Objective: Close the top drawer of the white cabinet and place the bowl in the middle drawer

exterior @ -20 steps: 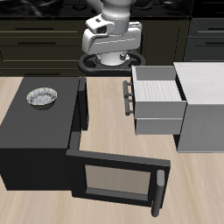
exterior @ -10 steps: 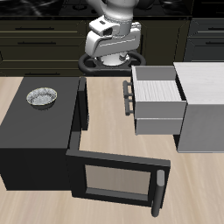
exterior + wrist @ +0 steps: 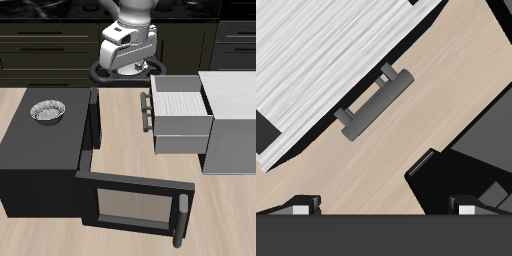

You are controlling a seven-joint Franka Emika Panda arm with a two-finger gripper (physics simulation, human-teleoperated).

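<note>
On top of the black box (image 3: 40,140) sits the bowl (image 3: 47,110); the top drawer (image 3: 180,110) is pulled out. Gripper (image 3: 384,208) fingers apart, empty.

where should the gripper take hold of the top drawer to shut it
A grip is hardly needed: the top drawer stands pulled out of the white cabinet. Come at its front panel by the dark bar handle from the open table side and push straight in.

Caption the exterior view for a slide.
Top drawer of the white cabinet stands open; bowl rests atop the black box.
</note>
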